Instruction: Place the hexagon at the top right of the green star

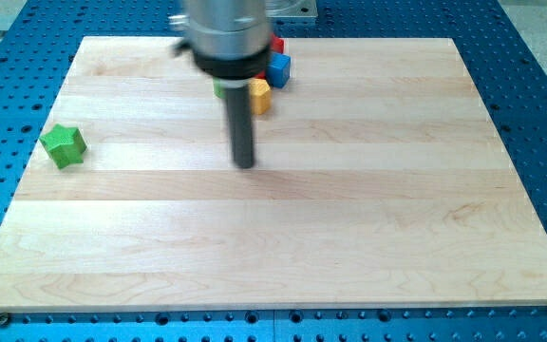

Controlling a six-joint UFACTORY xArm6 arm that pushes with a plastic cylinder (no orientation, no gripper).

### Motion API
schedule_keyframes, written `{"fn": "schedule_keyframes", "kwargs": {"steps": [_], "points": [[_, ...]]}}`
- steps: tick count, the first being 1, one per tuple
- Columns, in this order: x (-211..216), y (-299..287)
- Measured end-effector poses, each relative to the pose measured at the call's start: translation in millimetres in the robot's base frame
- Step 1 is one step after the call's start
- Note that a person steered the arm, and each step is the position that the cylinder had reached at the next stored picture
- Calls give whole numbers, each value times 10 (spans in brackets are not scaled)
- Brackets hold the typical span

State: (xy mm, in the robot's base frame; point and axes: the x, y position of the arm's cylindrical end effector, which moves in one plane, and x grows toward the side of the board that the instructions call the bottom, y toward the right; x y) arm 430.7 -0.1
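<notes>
A green star [64, 145] lies at the view's left edge of the wooden board [349, 228]. A cluster of blocks sits at the view's top centre, partly hidden by the arm: a yellow block [260, 95], probably the hexagon, a blue block [279, 68], a red block [276, 45] and a sliver of a green block [220, 90]. My tip [245, 164] rests on the board just below this cluster, below and slightly left of the yellow block, apart from it, and far to the right of the green star.
The board lies on a blue perforated table [539, 114] that surrounds it on all sides. The arm's grey body [226, 33] covers part of the cluster at the view's top.
</notes>
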Motion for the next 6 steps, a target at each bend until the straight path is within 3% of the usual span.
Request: {"fn": "schedule_keyframes", "kwargs": {"steps": [1,2,6], "points": [[-519,608],[-850,476],[-1178,-1107]]}}
